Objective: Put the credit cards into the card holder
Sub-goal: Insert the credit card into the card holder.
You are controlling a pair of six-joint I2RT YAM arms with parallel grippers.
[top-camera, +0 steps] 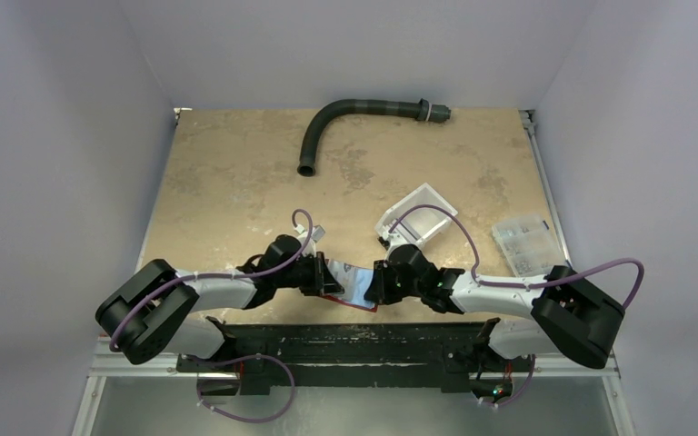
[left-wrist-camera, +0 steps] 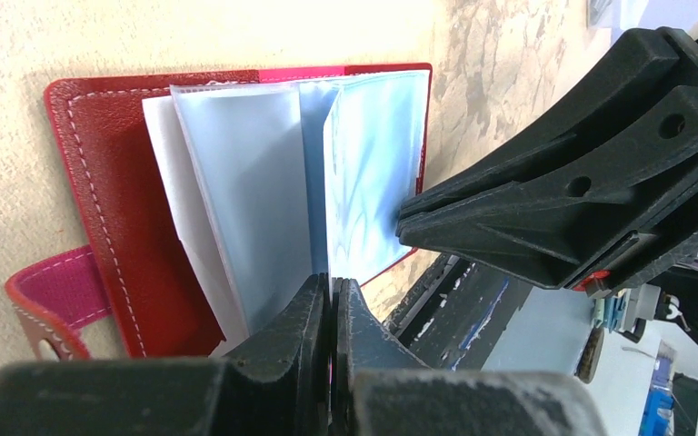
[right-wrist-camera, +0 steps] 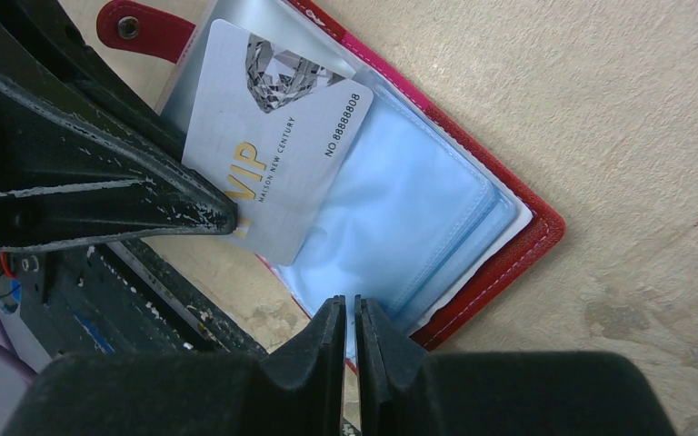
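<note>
Table (top-camera: 236, 173): tan, mottled. The holder (left-wrist-camera: 109, 182) lies open and flat at the near edge, midway between the two arms, probably so both can work on it at once. It is dark red leather with white stitching, and a pink lining strip shows along one side. Left gripper (left-wrist-camera: 332, 291): clenched tight, its tip lying on the near edge of a card (right-wrist-camera: 291, 136). It is probably feeding the card in, and the right wrist view shows the fingertip across the card's edge, so the card is probably between the fingers. Right gripper (right-wrist-camera: 350, 313): fingers nearly together, nipping the free edge of one sleeve (left-wrist-camera: 373, 154). That sleeve lies flat on the holder; I read the grip as keeping a pocket mouth open. The other sleeves (right-wrist-camera: 409, 209) are clear with a bluish tint, fanned out from the spine and empty as far as I can see. The card is pale grey with a diamond graphic, gold "VIP" and a printed number. It sits at a slant over the holder's tab end, its far corner uncovered above the sleeves, so I judge it not yet seated. Snap tab (right-wrist-camera: 136, 32): unfastened, lying on the table beyond the card.
</note>
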